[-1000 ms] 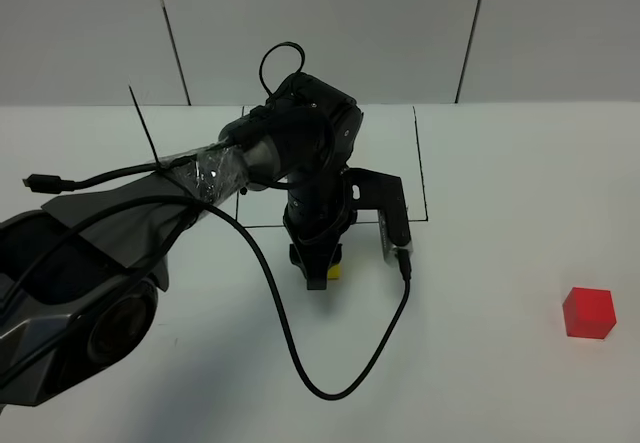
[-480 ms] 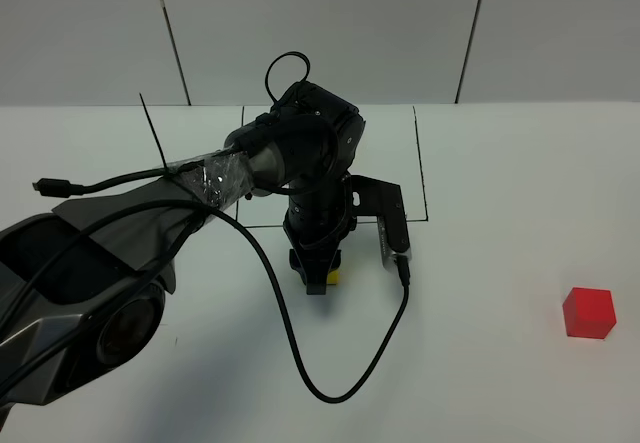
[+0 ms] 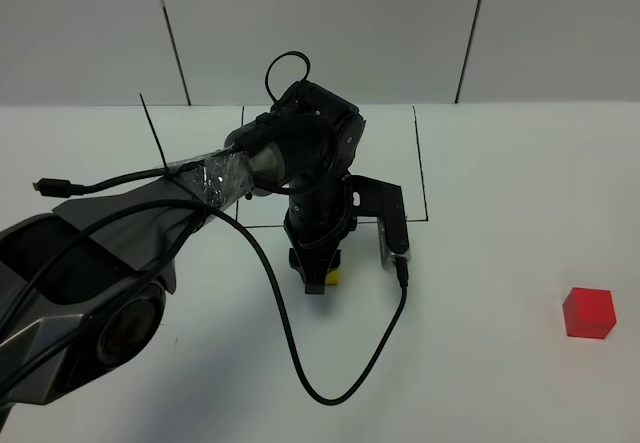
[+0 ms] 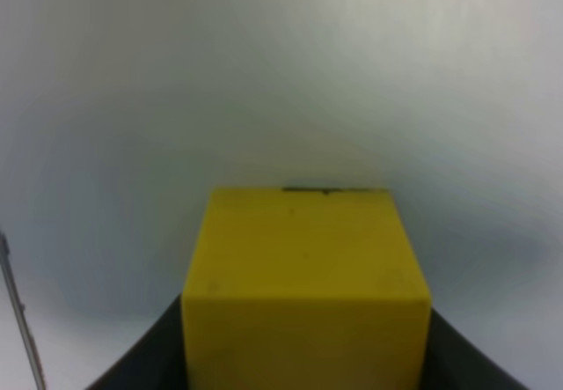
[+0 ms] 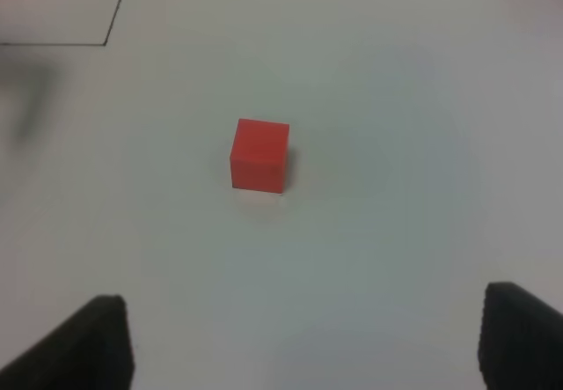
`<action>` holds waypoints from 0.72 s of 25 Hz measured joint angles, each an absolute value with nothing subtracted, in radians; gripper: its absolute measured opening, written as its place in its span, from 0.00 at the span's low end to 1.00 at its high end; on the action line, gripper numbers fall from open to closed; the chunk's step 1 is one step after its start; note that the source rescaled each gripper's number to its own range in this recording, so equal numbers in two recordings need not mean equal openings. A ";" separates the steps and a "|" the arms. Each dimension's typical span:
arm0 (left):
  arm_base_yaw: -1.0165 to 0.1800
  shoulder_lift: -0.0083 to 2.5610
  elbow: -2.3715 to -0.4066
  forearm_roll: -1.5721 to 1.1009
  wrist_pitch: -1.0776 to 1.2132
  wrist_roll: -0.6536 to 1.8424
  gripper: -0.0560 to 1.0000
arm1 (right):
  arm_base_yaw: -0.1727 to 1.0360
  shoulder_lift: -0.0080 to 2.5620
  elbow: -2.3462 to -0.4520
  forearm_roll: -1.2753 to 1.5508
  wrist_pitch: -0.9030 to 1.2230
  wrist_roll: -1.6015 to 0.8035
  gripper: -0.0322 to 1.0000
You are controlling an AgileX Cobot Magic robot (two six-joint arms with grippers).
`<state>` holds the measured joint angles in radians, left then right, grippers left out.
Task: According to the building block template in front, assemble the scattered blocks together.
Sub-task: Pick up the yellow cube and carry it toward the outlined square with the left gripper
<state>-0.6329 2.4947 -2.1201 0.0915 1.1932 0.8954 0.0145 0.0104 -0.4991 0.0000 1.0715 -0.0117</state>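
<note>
**Left pincer clamped on yellow cube; red cube alone to the right**

Small matte yellow cube [image 4: 303,284]: plain faces, clean edges, a thin dark mark along its far top edge. It sits between the dark fingers [image 4: 141,368] of the left pincer [image 3: 320,279], which is closed tight on it. From the high camera only a sliver of yellow shows beside the fingertips, low on the white worktop [image 3: 500,393], just in front of the near line of the thin black-line rectangle [image 3: 421,178]. Cannot tell whether the cube touches the surface.

Small matte red cube [image 3: 588,312]: same plain look, standing flat on the worktop, well apart from the yellow one, far to the right.

Left arm reaches in from the lower left, wrist bent steeply, pincer pointing down. It hides the middle of the rectangle. A black cable [image 3: 300,363] loops across the worktop below it.

Right pincer [image 5: 308,346]: jaws apart, nothing between them, hanging to the near side of the red cube.
</note>
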 joint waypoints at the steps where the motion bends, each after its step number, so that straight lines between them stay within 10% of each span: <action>1: -0.633 2.495 -2.120 0.092 1.193 0.896 0.05 | 0.014 0.010 -0.499 0.000 1.072 -0.012 0.65; 5: -0.633 2.495 -2.120 0.090 1.193 0.899 0.10 | 0.014 0.010 -0.499 0.000 1.072 -0.012 0.65; 12: -0.633 2.495 -2.120 0.090 1.193 0.897 0.69 | 0.014 0.010 -0.499 0.000 1.072 -0.012 0.65; 18: -0.635 2.430 -2.120 0.090 1.193 0.882 0.89 | 0.014 0.010 -0.499 0.000 1.072 -0.012 0.65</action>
